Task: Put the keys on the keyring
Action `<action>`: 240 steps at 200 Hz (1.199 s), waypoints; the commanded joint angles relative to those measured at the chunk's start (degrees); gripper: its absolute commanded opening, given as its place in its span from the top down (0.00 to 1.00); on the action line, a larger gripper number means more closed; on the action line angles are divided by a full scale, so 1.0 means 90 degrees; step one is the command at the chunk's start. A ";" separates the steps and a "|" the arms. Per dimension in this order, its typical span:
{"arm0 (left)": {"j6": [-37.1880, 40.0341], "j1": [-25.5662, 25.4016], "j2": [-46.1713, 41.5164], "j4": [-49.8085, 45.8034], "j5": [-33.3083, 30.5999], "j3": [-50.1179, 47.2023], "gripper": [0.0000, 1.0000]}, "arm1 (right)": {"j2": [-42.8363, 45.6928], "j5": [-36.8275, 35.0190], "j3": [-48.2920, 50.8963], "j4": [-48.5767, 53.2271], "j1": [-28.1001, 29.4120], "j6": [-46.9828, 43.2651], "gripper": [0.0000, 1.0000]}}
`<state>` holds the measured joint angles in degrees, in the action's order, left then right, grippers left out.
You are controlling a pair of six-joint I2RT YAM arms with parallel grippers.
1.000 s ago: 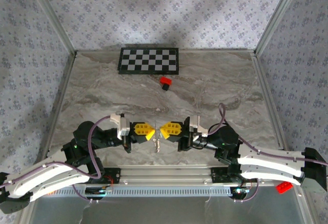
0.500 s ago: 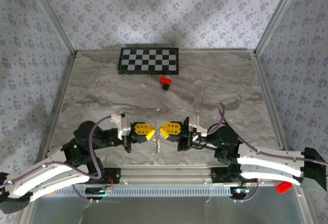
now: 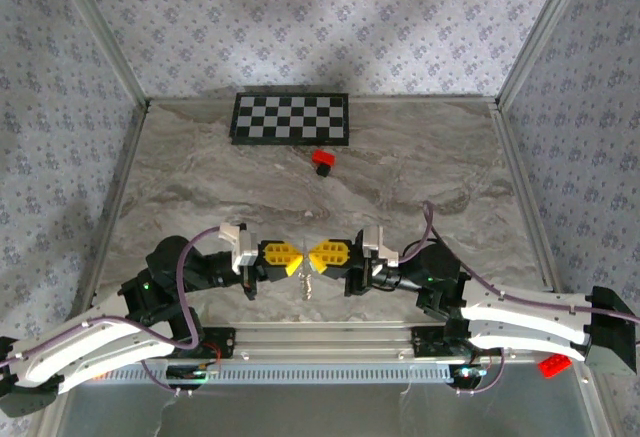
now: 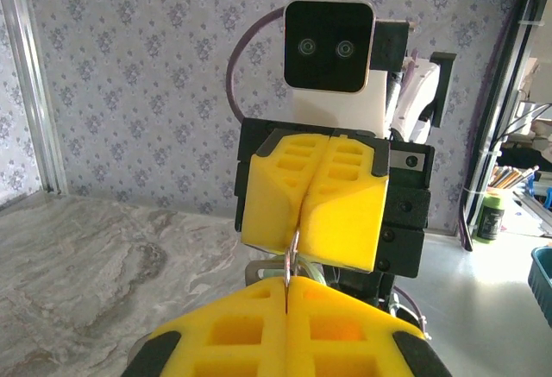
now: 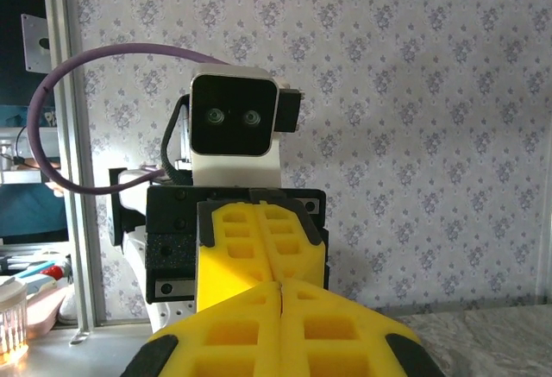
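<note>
The left tool [image 3: 290, 258] and the right tool [image 3: 320, 256] meet tip to tip in the air over the near part of the grey marbled surface [image 3: 420, 167]. Each has its yellow foam pads pressed flat together, with no gap along the seam. In the left wrist view, the thin silvery metal keyring [image 4: 292, 254] shows as a curved wire crossing the small space between the two tools. Its upper end sits in the seam of the right tool's pads, which clamp it. Its lower end meets the seam of the left tool's pads, but whether those pads also pinch it cannot be told.

From above, a slim silvery piece [image 3: 307, 281] hangs just below the meeting tips, between the two tools. Its long axis runs from the tips toward the near edge of the surface, with the free end pointing at the arm bases. It is too small there to tell the small key with the mint-green head from the ring itself.

Well away, toward the far side, a small red block [image 3: 322, 158] lies on the surface. Just beyond the block, a black-and-white checkerboard sheet [image 3: 291, 118] lies flat against the back wall.
</note>
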<state>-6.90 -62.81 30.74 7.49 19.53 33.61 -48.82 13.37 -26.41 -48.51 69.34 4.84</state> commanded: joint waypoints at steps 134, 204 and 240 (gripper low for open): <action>-0.0008 -0.0061 -0.0043 0.0159 -0.0060 0.0277 1.00 | 0.0205 0.0422 -0.0174 0.0731 -0.0019 -0.0362 1.00; -0.0108 -0.0063 -0.0044 0.0124 -0.0253 0.0287 1.00 | 0.0244 0.0527 -0.0196 0.0877 -0.0002 -0.0416 1.00; -0.0157 -0.0060 -0.0056 0.0135 -0.0393 0.0281 1.00 | 0.0277 0.0566 -0.0230 0.1065 0.0044 -0.0508 1.00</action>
<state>-7.20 -63.13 30.79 5.37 18.57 33.61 -46.78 15.66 -26.92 -42.22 68.99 1.58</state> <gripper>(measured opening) 0.047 0.051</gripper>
